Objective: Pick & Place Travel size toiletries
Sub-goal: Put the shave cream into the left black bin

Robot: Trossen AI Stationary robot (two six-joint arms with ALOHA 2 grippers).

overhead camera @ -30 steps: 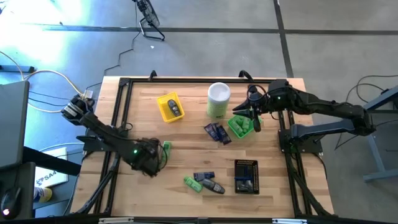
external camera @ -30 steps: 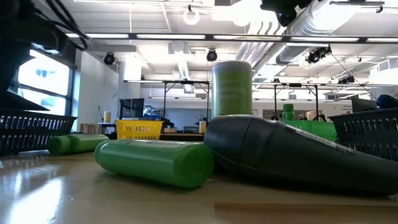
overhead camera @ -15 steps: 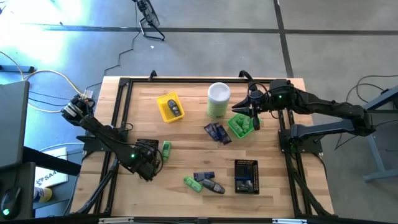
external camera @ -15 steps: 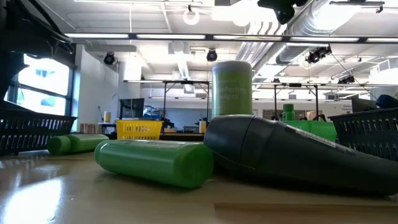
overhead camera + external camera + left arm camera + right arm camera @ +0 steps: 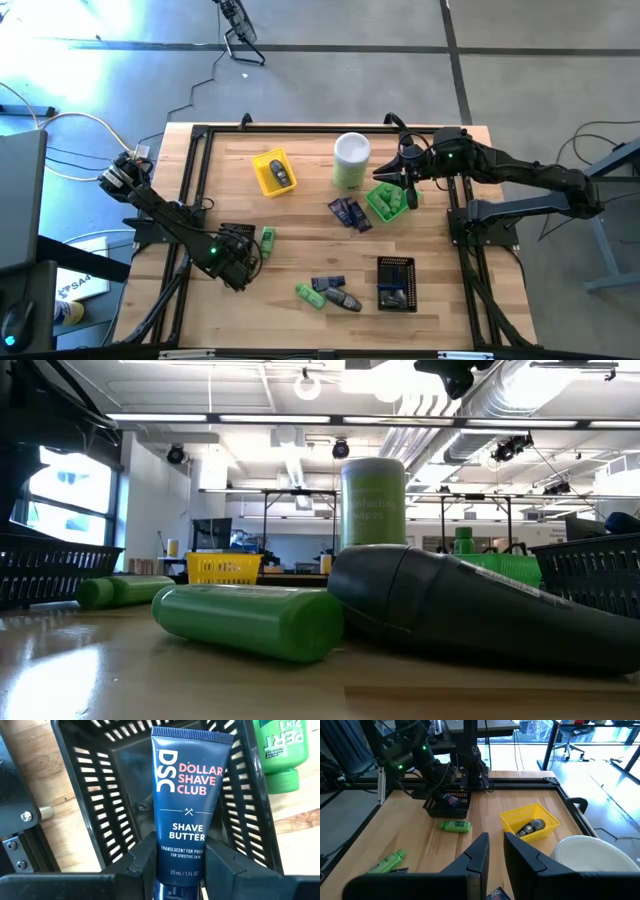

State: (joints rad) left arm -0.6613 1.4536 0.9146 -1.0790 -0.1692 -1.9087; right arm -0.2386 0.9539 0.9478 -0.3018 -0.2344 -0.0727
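Wooden table carries toiletries and mesh trays.
Left gripper clamps a navy shave butter tube over the black tray; right gripper, fingers nearly closed and empty, hovers above the green tray.

A grey floor surrounds the wooden table; ceiling lights glow overhead.
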